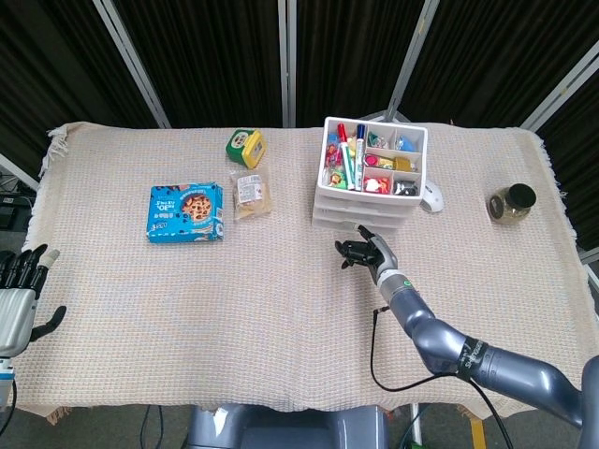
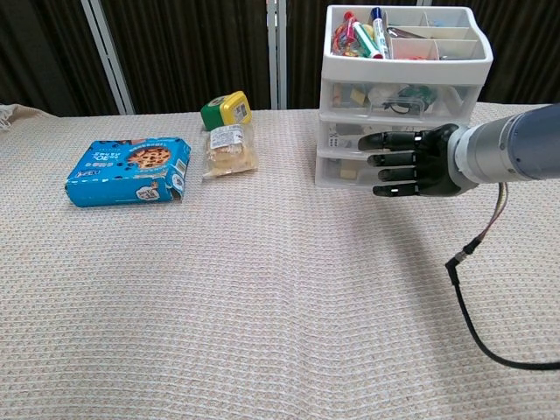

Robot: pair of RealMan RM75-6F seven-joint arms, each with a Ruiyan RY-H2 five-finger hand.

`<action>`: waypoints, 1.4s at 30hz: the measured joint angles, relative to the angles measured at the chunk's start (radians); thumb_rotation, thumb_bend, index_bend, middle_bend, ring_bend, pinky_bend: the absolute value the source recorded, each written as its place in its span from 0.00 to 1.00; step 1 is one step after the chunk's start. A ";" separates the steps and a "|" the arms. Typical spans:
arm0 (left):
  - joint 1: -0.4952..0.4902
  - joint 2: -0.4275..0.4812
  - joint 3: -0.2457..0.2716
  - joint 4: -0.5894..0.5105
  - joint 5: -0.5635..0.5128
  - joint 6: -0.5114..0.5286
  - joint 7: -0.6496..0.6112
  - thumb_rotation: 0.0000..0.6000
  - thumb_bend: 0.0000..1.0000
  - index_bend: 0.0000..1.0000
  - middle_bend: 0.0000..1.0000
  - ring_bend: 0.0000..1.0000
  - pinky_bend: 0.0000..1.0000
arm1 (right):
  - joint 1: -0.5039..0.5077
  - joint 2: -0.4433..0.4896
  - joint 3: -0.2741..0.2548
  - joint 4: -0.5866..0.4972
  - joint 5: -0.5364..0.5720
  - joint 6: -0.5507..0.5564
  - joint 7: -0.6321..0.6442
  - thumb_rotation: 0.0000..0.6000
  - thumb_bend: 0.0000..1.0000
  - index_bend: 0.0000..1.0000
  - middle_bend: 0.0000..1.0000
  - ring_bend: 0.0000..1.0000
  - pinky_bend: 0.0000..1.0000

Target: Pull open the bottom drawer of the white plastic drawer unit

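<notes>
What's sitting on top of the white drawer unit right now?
The drawer unit carries an open divided tray holding markers and small colourful items. Its rear compartments are hard to make out. The right robot hand covers part of the lower drawers.

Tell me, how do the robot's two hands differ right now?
The right hand is stretched out in front of the drawer unit, at its lower drawers; the left hand sits at the table's near left edge, far from everything. The right fingers point sideways, the left upward. Both hold nothing.

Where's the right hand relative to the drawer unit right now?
In the chest view the right hand hovers just before the white drawer unit, level with its lower drawers.
</notes>
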 measured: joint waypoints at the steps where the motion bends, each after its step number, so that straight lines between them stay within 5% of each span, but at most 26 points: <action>1: 0.000 0.000 0.000 0.000 0.000 0.000 0.000 1.00 0.34 0.07 0.00 0.00 0.00 | 0.002 -0.004 0.003 0.005 0.003 0.001 -0.001 1.00 0.33 0.23 0.74 0.80 0.61; 42: -0.002 0.001 0.001 0.000 0.000 -0.001 0.002 1.00 0.34 0.07 0.00 0.00 0.00 | -0.023 -0.106 0.123 0.063 0.116 0.055 0.029 1.00 0.34 0.23 0.74 0.80 0.61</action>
